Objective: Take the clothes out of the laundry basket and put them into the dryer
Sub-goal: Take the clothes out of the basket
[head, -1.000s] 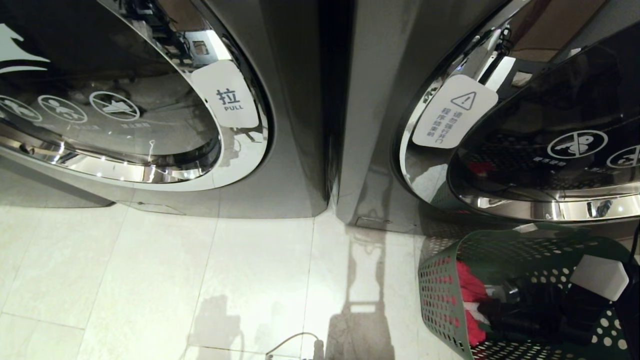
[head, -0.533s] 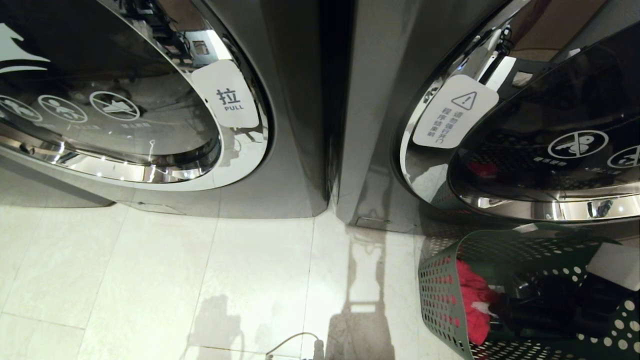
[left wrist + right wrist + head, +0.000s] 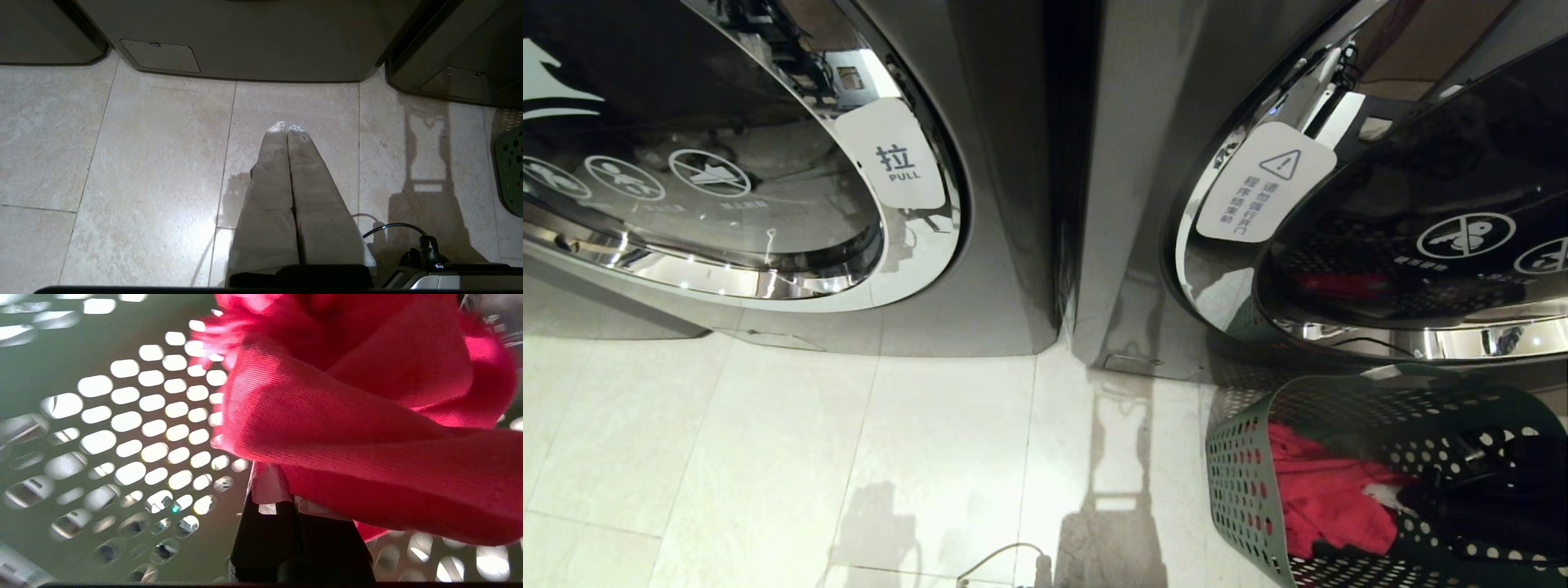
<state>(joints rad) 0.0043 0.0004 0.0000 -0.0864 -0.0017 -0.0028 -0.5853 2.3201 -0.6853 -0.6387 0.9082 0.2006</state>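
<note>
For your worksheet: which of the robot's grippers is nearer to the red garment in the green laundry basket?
Right. The right gripper is inside the laundry basket, shut on the red garment. The left gripper hangs shut over bare floor tiles, away from the basket.

A green perforated laundry basket (image 3: 1241, 482) stands on the floor at the near right, just in front of the right-hand dryer (image 3: 1143, 245). A red garment (image 3: 1327, 498) lies bunched inside against the basket's left wall, with the robot's black right gripper to its right. The dryer's round, chrome-rimmed dark glass door (image 3: 1421, 253) carries a white warning label.
</note>
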